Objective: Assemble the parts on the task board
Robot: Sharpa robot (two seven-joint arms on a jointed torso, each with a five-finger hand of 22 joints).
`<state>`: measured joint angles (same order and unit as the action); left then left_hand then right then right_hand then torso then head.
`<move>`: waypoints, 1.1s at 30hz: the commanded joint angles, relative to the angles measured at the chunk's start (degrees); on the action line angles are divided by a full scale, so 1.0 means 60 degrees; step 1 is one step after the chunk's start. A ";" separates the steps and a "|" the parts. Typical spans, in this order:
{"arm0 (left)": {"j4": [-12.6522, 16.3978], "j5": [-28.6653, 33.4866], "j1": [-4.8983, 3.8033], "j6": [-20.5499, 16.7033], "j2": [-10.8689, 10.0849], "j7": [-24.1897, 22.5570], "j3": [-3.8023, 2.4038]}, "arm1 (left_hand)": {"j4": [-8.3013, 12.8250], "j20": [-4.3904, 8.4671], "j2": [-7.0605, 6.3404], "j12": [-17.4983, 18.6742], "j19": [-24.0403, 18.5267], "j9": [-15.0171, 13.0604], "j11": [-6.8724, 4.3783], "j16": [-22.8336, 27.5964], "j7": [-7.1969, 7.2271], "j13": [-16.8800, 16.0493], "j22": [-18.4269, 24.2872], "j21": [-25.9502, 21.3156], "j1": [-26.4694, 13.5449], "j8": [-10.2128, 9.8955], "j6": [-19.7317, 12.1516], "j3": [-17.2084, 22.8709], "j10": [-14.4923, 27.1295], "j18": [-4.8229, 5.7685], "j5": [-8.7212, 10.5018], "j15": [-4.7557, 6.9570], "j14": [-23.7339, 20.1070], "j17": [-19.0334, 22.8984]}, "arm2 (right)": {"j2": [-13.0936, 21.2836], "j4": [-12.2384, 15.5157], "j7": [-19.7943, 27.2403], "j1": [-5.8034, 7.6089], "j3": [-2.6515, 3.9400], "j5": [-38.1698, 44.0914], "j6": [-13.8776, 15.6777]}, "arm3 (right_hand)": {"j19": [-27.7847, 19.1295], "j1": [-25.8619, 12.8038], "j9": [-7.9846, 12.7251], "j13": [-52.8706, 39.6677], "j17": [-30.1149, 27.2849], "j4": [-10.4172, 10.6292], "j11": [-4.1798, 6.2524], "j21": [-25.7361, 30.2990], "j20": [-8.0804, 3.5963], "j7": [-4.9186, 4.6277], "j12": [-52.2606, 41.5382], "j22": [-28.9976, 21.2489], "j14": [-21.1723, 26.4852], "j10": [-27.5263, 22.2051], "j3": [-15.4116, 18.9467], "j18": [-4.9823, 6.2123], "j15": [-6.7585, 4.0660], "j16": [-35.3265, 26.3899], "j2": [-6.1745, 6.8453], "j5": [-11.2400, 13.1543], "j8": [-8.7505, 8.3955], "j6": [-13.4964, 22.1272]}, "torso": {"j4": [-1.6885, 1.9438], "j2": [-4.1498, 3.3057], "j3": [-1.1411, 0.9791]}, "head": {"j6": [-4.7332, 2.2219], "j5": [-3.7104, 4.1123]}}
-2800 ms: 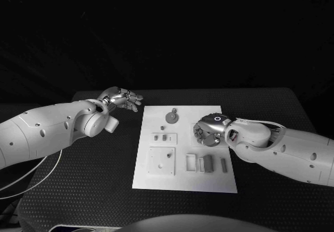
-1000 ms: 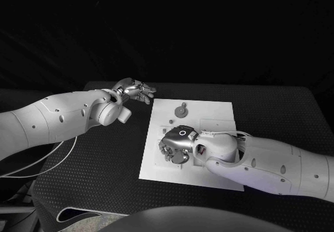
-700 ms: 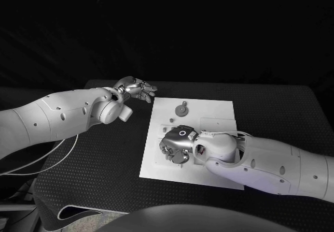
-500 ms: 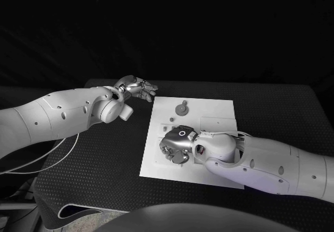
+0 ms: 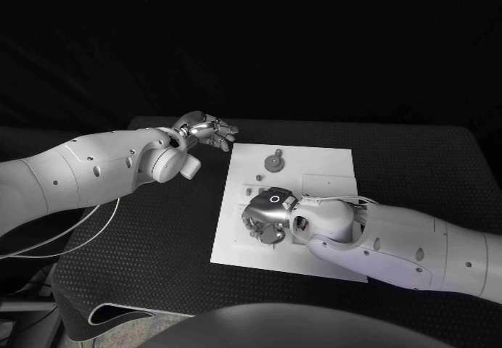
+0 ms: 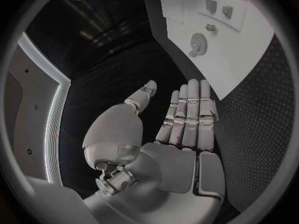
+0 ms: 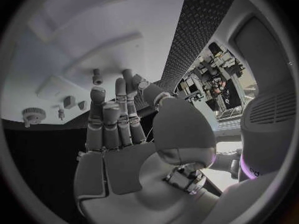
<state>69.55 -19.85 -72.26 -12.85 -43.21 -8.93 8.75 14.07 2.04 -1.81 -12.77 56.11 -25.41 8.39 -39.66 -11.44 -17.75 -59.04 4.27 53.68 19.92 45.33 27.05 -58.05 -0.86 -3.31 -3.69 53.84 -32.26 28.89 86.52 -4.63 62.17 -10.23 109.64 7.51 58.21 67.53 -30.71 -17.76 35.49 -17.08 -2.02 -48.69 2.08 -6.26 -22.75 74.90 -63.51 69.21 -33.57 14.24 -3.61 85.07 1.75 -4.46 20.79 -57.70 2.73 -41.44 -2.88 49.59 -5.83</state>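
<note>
The white task board (image 5: 314, 163) lies in the middle of the black table. My right hand (image 5: 267, 217) hovers low over the board's left-middle area, fingers pointing down at it and holding a small part. The right wrist view shows the hand (image 7: 118, 149) with fingers bent and thumb drawn in above a small upright peg (image 7: 96, 76). A round gear part (image 5: 274, 161) sits near the board's far edge, with a small peg (image 5: 258, 179) just in front of it. My left hand (image 5: 207, 133) hangs empty, fingers straight, beyond the board's far left corner.
In the left wrist view the flat left hand (image 6: 181, 134) is over bare black table beside the board (image 6: 243, 50), where the gear (image 6: 198, 44) and two square inserts (image 6: 219, 9) show. Dark mat surrounds the board on all sides.
The right hand has crossed from the board's right-middle to its left-middle and has stayed there for the last second. The left hand barely moved. The camera view shifted.
</note>
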 commanded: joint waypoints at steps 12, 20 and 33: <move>0.0030 0.0055 -0.0006 0.0142 0.0026 -0.0053 -0.0008 | -0.0033 0.0005 -0.0013 0.0035 0.0054 0.0015 0.0014 0.0071 0.0009 -0.0003 0.0014 -0.0050 -0.0042 -0.0025 -0.0046 0.0013 0.0053 -0.0049 0.0004 0.0012 0.0065 -0.0021 | -0.0147 -0.0263 0.0059 -0.0021 -0.0343 0.0206 -0.0438 | -0.0037 0.0074 -0.0206 -0.0031 -0.0011 0.0024 -0.0012 0.0025 -0.0007 -0.0013 0.0084 0.0155 0.0006 0.0040 -0.0025 0.0127 -0.0079 -0.0036 -0.0079 -0.0026 0.0050 -0.0067 | -0.0001 0.0001 -0.0002 | 0.0025 -0.0005; 0.0024 0.0055 -0.0006 0.0197 0.0037 -0.0030 -0.0008 | -0.0034 0.0004 -0.0012 0.0037 0.0053 0.0017 0.0015 0.0075 0.0009 -0.0003 0.0015 -0.0050 -0.0044 -0.0025 -0.0048 0.0012 0.0055 -0.0048 0.0005 0.0011 0.0065 -0.0025 | -0.0144 -0.0327 0.0089 -0.0023 -0.0383 -0.0012 -0.0387 | -0.0077 0.0013 -0.0194 -0.0038 -0.0003 0.0029 -0.0067 0.0062 0.0022 -0.0071 0.0202 0.0151 0.0062 -0.0108 -0.0017 0.0127 -0.0030 -0.0059 -0.0036 -0.0023 -0.0020 0.0046 | -0.0015 0.0005 -0.0006 | 0.0030 -0.0003; 0.0013 0.0055 -0.0006 0.0208 0.0025 -0.0004 -0.0007 | -0.0037 0.0002 -0.0018 0.0042 0.0050 0.0020 0.0018 0.0082 0.0006 -0.0002 0.0017 -0.0051 -0.0050 -0.0027 -0.0054 0.0008 0.0061 -0.0047 0.0006 0.0009 0.0061 -0.0029 | -0.0082 -0.0322 0.0161 -0.0020 -0.0385 -0.0271 -0.0092 | -0.0080 -0.0677 0.0103 0.0034 0.0068 0.0201 -0.0493 0.0154 0.0157 -0.0368 0.0782 0.0132 0.0277 -0.1004 0.0071 0.0127 0.0388 -0.0027 0.1225 -0.0029 -0.0632 0.1016 | -0.0008 0.0005 -0.0009 | 0.0024 0.0026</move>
<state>69.53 -19.81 -72.27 -12.38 -43.13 -8.74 8.76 14.07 2.04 -1.81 -12.77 56.11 -25.37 8.39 -39.44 -11.44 -17.75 -59.00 4.27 53.68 19.92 45.33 27.05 -58.05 -0.86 -3.31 -3.69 53.84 -32.37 28.18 84.82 -3.82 62.38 -12.23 108.62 8.64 57.59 63.50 -30.11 -17.60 35.88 -16.01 -4.93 -48.04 2.68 -8.34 -18.05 74.90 -61.74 63.26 -33.23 14.70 -1.39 85.08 8.77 -4.66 17.11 -51.80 2.65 -41.41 -2.93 49.75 -5.74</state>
